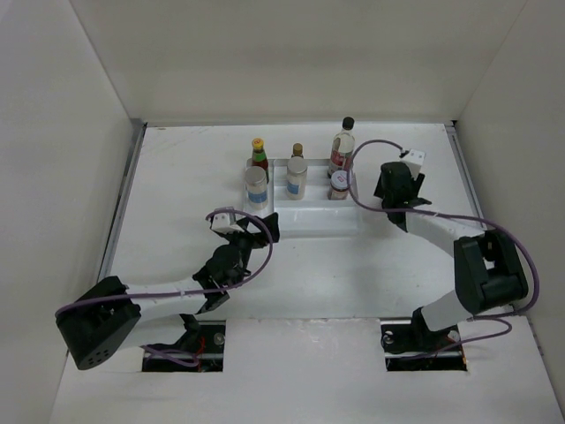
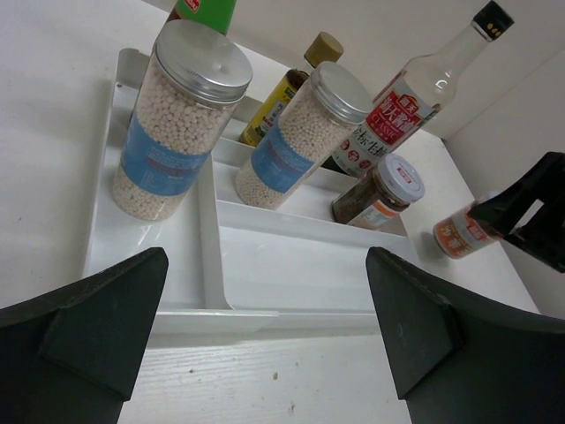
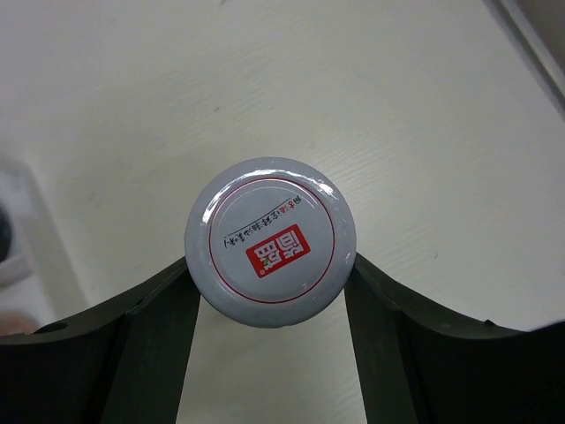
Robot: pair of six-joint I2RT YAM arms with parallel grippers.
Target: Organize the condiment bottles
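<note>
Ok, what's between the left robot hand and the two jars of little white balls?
Just an empty part of the white tray, seen in the left wrist view between the open left gripper and the bead jars.

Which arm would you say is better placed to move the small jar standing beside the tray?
Right: the right gripper grips the small jar; the left gripper is open, facing the tray.
</note>
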